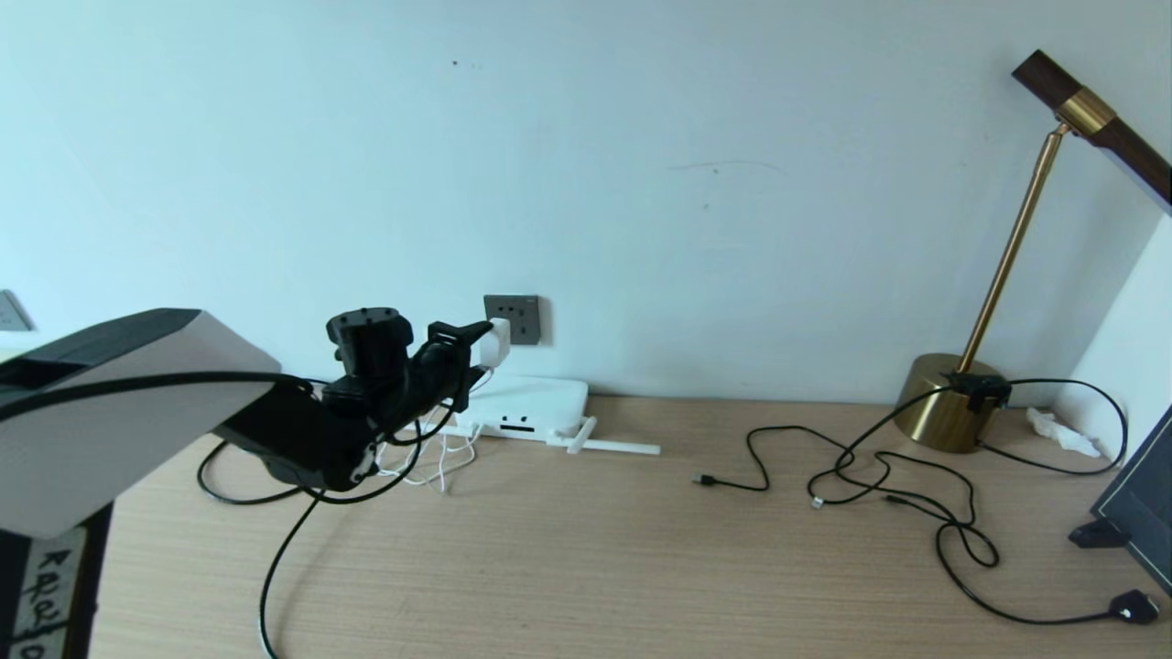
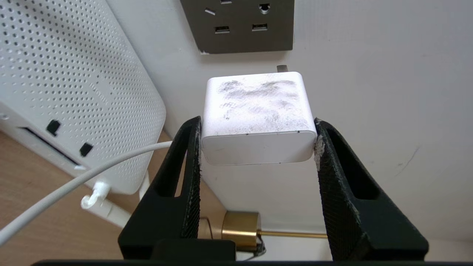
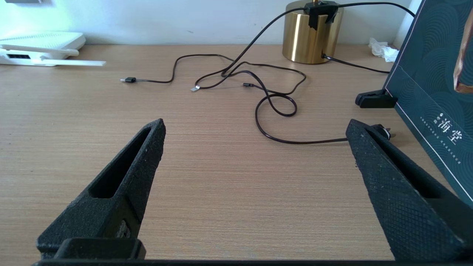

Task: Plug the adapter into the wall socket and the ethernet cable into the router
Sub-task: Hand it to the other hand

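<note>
One smudged white adapter [image 2: 258, 118], cube-shaped.

Right gripper [image 3: 255, 136] jaws spread wide, nothing between them, low over the bench [image 3: 221, 192]. Router [image 3: 40, 46] sits at the far edge against the wall, one antenna lying flat along the bench. Thin black cords [image 3: 273, 107] loop mid-bench, running to a brass lamp base [image 3: 310, 35]. Dark patterned board [image 3: 436, 85] stands at the side edge.
</note>
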Robot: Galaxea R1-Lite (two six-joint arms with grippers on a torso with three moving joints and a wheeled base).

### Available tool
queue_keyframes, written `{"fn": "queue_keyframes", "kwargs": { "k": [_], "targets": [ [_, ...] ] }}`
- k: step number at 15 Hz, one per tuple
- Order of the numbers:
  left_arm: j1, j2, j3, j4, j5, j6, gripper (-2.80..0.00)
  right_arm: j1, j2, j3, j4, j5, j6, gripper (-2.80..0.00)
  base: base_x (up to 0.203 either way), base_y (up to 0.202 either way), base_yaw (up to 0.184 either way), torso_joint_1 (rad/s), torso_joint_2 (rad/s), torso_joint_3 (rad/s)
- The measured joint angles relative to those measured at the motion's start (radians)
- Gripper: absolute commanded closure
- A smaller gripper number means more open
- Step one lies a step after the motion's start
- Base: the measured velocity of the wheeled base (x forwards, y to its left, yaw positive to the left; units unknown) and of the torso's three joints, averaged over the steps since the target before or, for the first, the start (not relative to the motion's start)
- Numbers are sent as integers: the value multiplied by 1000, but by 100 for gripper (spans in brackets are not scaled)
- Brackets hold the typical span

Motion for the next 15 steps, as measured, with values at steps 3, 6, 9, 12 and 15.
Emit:
{"fn": "queue_keyframes", "kwargs": {
  "k": [3, 6, 9, 12, 15],
  "targets": [
    [-2, 53, -29, -95, 25, -8, 0, 0, 0, 0, 0, 1, 0, -280, 0, 0, 0, 0, 0, 0],
    [2, 80, -45, -112, 24, -10, 0, 0, 0, 0, 0, 0, 0, -280, 0, 0, 0, 0, 0, 0],
    [4, 83, -46, -113, 24, -11, 0, 0, 0, 0, 0, 0, 0, -280, 0, 0, 0, 0, 0, 0],
    [6, 87, -43, -113, 24, -15, 0, 0, 0, 0, 0, 0, 0, -280, 0, 0, 0, 0, 0, 0],
    [9, 90, -45, -127, 25, -15, 0, 0, 0, 0, 0, 0, 0, -280, 0, 0, 0, 0, 0, 0]
  ]
}}
